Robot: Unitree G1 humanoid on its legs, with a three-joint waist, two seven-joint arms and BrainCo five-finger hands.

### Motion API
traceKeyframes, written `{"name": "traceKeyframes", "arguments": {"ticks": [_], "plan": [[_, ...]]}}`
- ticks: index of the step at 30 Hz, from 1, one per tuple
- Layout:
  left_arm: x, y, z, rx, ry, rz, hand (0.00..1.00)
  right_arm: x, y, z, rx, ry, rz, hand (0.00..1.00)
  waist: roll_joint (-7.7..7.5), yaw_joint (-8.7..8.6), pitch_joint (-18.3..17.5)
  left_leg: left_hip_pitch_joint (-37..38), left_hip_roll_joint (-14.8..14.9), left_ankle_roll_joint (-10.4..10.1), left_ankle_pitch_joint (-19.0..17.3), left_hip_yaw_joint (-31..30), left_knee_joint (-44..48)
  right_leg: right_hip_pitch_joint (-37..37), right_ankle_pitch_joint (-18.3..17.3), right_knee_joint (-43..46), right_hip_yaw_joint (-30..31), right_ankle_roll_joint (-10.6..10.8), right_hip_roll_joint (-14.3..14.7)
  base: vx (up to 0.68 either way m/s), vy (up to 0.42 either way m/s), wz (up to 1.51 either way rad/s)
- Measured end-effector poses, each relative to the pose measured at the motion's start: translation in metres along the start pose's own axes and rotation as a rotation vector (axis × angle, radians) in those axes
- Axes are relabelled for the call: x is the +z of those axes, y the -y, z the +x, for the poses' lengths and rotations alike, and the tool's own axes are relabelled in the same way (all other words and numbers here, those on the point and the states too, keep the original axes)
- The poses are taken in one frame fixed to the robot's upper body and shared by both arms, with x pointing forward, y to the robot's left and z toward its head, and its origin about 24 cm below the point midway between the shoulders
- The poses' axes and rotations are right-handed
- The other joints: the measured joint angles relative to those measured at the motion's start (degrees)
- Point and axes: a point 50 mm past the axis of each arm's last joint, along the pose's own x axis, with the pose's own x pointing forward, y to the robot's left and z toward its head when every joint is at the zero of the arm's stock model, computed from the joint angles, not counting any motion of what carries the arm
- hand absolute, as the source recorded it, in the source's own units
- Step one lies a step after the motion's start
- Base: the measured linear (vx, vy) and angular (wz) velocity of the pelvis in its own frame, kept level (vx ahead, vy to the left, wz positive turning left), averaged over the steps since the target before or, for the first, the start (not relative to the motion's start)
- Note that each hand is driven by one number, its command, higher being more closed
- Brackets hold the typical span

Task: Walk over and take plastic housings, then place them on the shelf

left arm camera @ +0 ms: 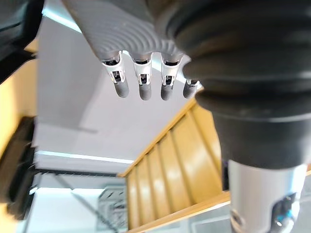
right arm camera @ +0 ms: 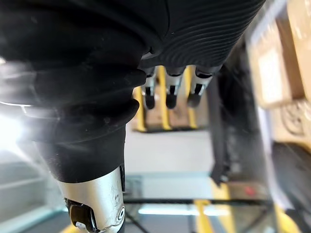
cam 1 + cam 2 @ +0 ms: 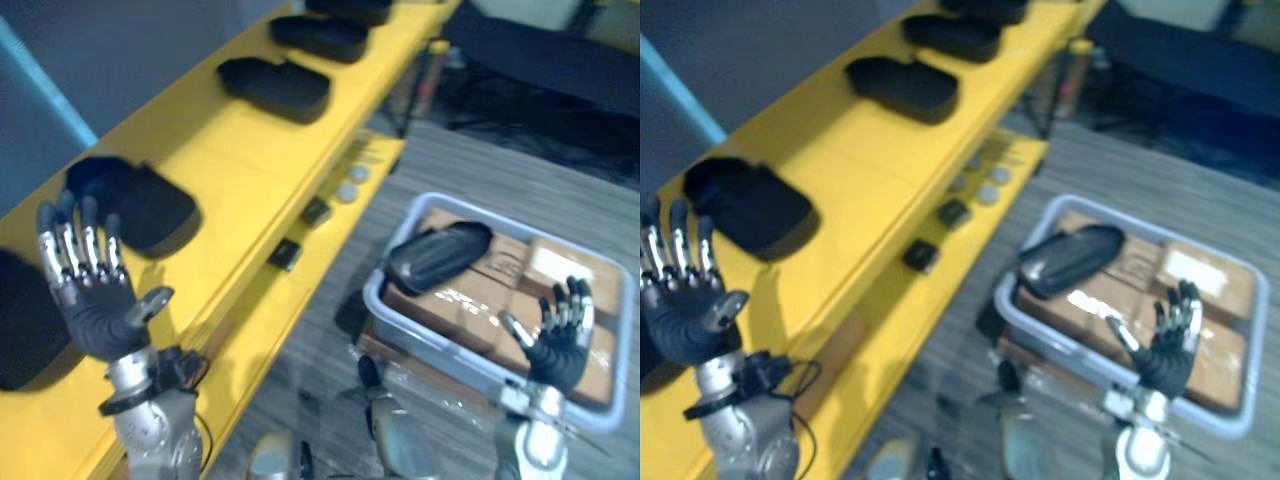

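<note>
Housing [image 3: 438, 253] in grey bin [image 3: 372, 292], centre right of frame, nearer my right hand [image 3: 560, 340].
Right hand, fingers spread and empty, sits lower right of it; housing's long axis runs lower left to upper right. My left hand [image 3: 90, 290], also wide and empty, hovers by the yellow shelf [image 3: 250, 170].

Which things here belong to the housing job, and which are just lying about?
Job: loose housing; bin; shelved housings; yellow shelf; left hand, right hand, both open.
Lying about: cardboard boxes; grey discs; small black blocks.
</note>
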Motion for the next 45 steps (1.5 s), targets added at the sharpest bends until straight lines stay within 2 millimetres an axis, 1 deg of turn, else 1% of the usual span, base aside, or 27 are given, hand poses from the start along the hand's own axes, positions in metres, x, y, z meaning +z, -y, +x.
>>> {"name": "traceKeyframes", "arguments": {"ticks": [1,2,3,4,6,8,10,14,17,19,20,23,25,27,28,29,30,31,32,34,35,36,38,40,41,43,45], "plan": [[-0.002,-0.001,0.000,0.004,-0.014,0.022,0.00,0.000,-0.003,0.003,0.016,0.007,0.003,0.00,-0.65,0.48,-0.58,0.18,-0.20,0.02,1.49,1.70,-1.91,1.50,-3.78,2.48,-2.28,-0.03,-1.78,-0.10,-0.027,-0.84],[-0.002,-0.002,0.000,0.005,-0.020,0.047,0.00,0.000,-0.004,0.005,0.022,0.013,-0.002,0.00,-1.10,0.74,-0.81,0.24,-0.34,-0.04,2.25,2.39,-2.92,2.69,-5.30,2.83,-3.73,0.23,-2.43,-0.06,-0.056,-0.75],[-0.004,-0.005,0.000,0.018,-0.039,0.076,0.00,0.000,-0.007,0.008,0.033,0.019,-0.009,0.00,-2.43,1.12,-1.59,0.15,-0.78,-0.37,3.45,3.04,-4.44,5.45,-8.03,1.06,-5.90,1.46,-4.13,-0.05,-0.089,-0.74],[-0.007,-0.009,-0.001,0.038,-0.061,0.092,0.00,-0.001,-0.009,0.011,0.037,0.017,-0.013,0.00,-2.47,1.36,-1.63,-0.05,-1.35,0.13,4.92,1.48,-5.34,6.29,-6.14,-2.74,-7.08,3.80,-4.12,-0.05,-0.079,-0.64],[-0.010,-0.010,-0.002,0.042,-0.091,0.099,0.00,-0.003,-0.007,0.012,0.016,-0.004,-0.024,0.00,-2.03,1.15,-2.27,0.20,-2.53,0.21,7.34,-2.28,-7.95,7.49,-3.72,-6.42,-6.94,3.36,-3.31,-0.03,-0.090,-0.34],[-0.009,-0.016,-0.001,0.062,-0.086,0.120,0.00,-0.005,0.004,0.014,-0.045,-0.034,-0.068,0.00,-0.74,1.06,-3.66,2.01,-2.81,-1.01,9.07,-4.31,-13.26,8.39,-1.36,-11.84,-5.73,3.05,-1.24,-0.07,-0.092,-0.43],[-0.007,-0.021,-0.001,0.073,-0.084,0.140,0.00,-0.007,0.012,0.013,-0.085,-0.063,-0.093,0.00,-0.57,0.87,-4.51,2.34,-2.64,-1.43,10.24,-3.83,-15.56,8.36,-1.61,-13.83,-6.23,2.86,-1.07,-0.06,-0.045,-0.29],[-0.007,-0.022,-0.002,0.079,-0.088,0.129,0.00,-0.011,0.033,0.007,-0.166,-0.126,-0.151,0.00,-0.66,0.80,-4.69,1.97,-1.95,-1.79,11.09,-3.55,-16.19,9.29,1.72,-17.73,-7.15,2.04,-0.36,-0.01,-0.022,-0.09],[-0.014,-0.018,0.002,0.080,-0.090,0.079,0.00,-0.017,0.036,0.018,-0.210,-0.130,-0.147,0.00,-0.97,0.62,-3.38,-2.27,-1.62,-1.78,11.08,-4.06,-12.56,7.45,4.03,-19.87,-6.57,1.63,0.06,-0.05,-0.011,-0.19],[-0.038,-0.013,0.001,0.060,-0.178,0.022,0.00,-0.025,0.033,0.033,-0.236,-0.140,-0.118,0.00,-0.67,0.64,-1.16,-3.40,-1.83,-1.78,11.08,-4.96,-11.68,7.58,6.09,-22.73,-6.06,1.43,0.39,-0.08,0.013,-0.20],[-0.045,-0.010,-0.001,0.044,-0.208,0.012,0.00,-0.028,0.032,0.036,-0.245,-0.147,-0.095,0.00,-0.55,0.71,-0.77,-3.43,-2.01,-1.78,11.08,-4.93,-11.77,7.74,6.38,-23.43,-6.13,1.42,0.41,-0.07,0.040,-0.17],[-0.075,0.007,-0.018,-0.080,-0.402,0.001,0.00,-0.037,0.029,0.051,-0.279,-0.193,-0.001,0.00,-0.04,0.82,0.24,-3.64,-2.40,-1.63,11.19,-5.00,-12.92,8.33,7.59,-26.43,-7.16,1.10,0.12,-0.05,0.065,-0.11],[-0.093,0.015,-0.031,-0.143,-0.525,-0.002,0.00,-0.046,0.031,0.062,-0.282,-0.238,0.015,0.00,0.02,0.90,0.62,-4.79,-3.06,-0.81,12.05,-5.41,-13.30,8.40,9.19,-28.35,-7.84,1.25,-0.81,-0.01,0.055,0.03],[-0.109,0.029,-0.044,-0.249,-0.628,0.004,0.00,-0.053,0.030,0.082,-0.253,-0.266,-0.027,0.00,0.70,1.03,1.63,-5.14,-4.44,-0.90,12.93,-7.00,-14.76,8.40,11.16,-28.91,-10.29,1.94,-2.48,-0.02,0.104,0.23],[-0.115,0.036,-0.052,-0.319,-0.675,-0.001,0.00,-0.054,0.023,0.100,-0.233,-0.271,-0.037,0.00,1.07,1.25,2.63,-5.25,-5.00,-0.80,13.23,-7.46,-14.94,8.47,11.79,-29.15,-10.39,2.34,-2.96,-0.04,0.126,0.21],[-0.117,0.038,-0.056,-0.351,-0.698,-0.004,0.00,-0.055,0.019,0.110,-0.223,-0.272,-0.041,0.00,1.38,1.41,3.03,-5.42,-5.19,-0.80,13.23,-7.86,-14.92,8.46,12.18,-29.24,-10.50,2.72,-3.15,-0.06,0.104,0.18],[-0.122,0.043,-0.064,-0.403,-0.741,-0.014,0.00,-0.054,0.012,0.130,-0.209,-0.272,-0.055,0.00,1.89,1.58,3.34,-6.14,-5.54,-0.76,13.26,-8.46,-14.63,8.35,12.57,-29.48,-11.14,2.95,-3.62,-0.07,0.099,0.24],[-0.124,0.047,-0.069,-0.437,-0.769,-0.025,0.00,-0.051,0.008,0.144,-0.210,-0.267,-0.071,0.00,2.45,2.11,3.62,-6.54,-5.89,-0.55,13.38,-9.31,-14.58,8.39,13.05,-29.66,-11.82,3.11,-3.97,-0.08,0.114,0.47],[-0.126,0.052,-0.077,-0.495,-0.801,-0.044,0.00,-0.043,0.007,0.166,-0.223,-0.262,-0.100,0.00,3.20,3.09,4.01,-7.37,-6.41,-0.49,13.49,-10.77,-14.35,8.29,13.23,-29.72,-12.87,3.30,-4.52,-0.07,0.089,0.46],[-0.128,0.056,-0.085,-0.541,-0.834,-0.057,0.00,-0.036,0.008,0.181,-0.243,-0.256,-0.121,0.00,3.84,4.16,4.28,-7.97,-6.69,-0.42,13.54,-11.61,-13.99,8.26,13.28,-29.66,-13.49,3.37,-4.88,-0.05,0.073,0.37],[-0.132,0.057,-0.096,-0.572,-0.892,-0.062,0.00,-0.027,0.005,0.199,-0.253,-0.252,-0.144,0.00,4.57,5.33,4.57,-8.64,-7.02,-0.39,13.55,-12.62,-13.44,8.21,13.33,-29.57,-14.17,3.45,-5.32,-0.05,0.074,0.31],[-0.134,0.057,-0.100,-0.579,-0.918,-0.060,0.00,-0.022,0.003,0.206,-0.255,-0.245,-0.151,0.00,4.93,5.64,4.64,-9.01,-7.16,-0.36,13.57,-13.07,-13.18,8.16,13.33,-29.45,-14.82,3.46,-5.56,-0.06,0.082,0.36],[-0.143,0.053,-0.120,-0.590,-1.022,-0.044,0.00,-0.008,-0.005,0.228,-0.245,-0.235,-0.174,0.00,6.18,7.33,5.13,-9.64,-7.61,-0.33,13.59,-14.01,-12.52,7.94,13.34,-28.75,-15.48,3.49,-5.89,-0.05,0.048,0.24],[-0.150,0.047,-0.134,-0.562,-1.103,-0.037,0.00,0.002,-0.015,0.241,-0.227,-0.237,-0.194,0.00,6.85,7.75,5.32,-10.96,-8.04,-0.28,13.62,-14.99,-11.46,7.24,13.15,-27.82,-16.59,3.70,-6.55,-0.05,0.043,0.22],[-0.154,0.042,-0.142,-0.552,-1.141,-0.019,0.00,0.008,-0.022,0.248,-0.216,-0.234,-0.202,0.00,6.96,8.51,5.34,-12.07,-8.24,-0.28,13.62,-15.05,-10.88,6.10,13.07,-27.08,-16.60,3.74,-6.84,-0.07,0.050,0.16],[-0.158,0.037,-0.153,-0.541,-1.195,0.005,0.00,0.013,-0.027,0.255,-0.215,-0.248,-0.204,0.00,7.06,9.55,5.38,-13.14,-8.50,-0.28,13.62,-15.41,-9.97,5.19,12.79,-26.06,-16.85,3.81,-7.48,-0.07,0.056,0.11],[-0.161,0.034,-0.164,-0.535,-1.241,0.016,0.00,0.018,-0.026,0.260,-0.238,-0.264,-0.238,0.00,8.12,10.42,5.96,-13.29,-8.83,-0.28,13.61,-16.36,-8.98,5.29,11.95,-24.43,-18.10,3.58,-7.99,-0.07,0.045,0.26]]}}
